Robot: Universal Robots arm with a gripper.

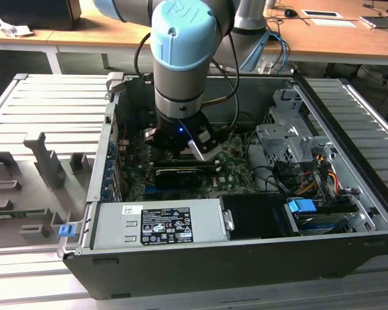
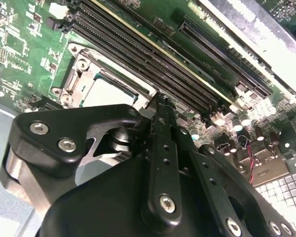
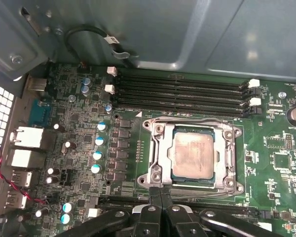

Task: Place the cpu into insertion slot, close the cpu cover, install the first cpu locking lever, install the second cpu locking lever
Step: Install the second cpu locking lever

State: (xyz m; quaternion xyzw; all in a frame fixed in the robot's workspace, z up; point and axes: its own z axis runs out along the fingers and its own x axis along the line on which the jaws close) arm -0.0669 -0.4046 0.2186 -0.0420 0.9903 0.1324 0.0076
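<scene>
The gripper (image 3: 159, 197) is hovering at the near edge of the insertion slot (image 3: 155, 175), its two black fingers (image 3: 154, 195) pressed together, clenched on nothing visible. The cpu (image 3: 192, 154) is sitting flat inside the slot, its grey top smudged; any print on it is too faint to read. The cpu cover (image 3: 232, 158) is lying closed around the chip, framing it. Beyond the slot, four black memory slots (image 3: 180, 94) are running side by side. In the exterior view, the gripper (image 1: 204, 150) is reaching down into the computer case (image 1: 246, 258), whose power supply label (image 1: 165, 225) is bearing unreadable small print.
</scene>
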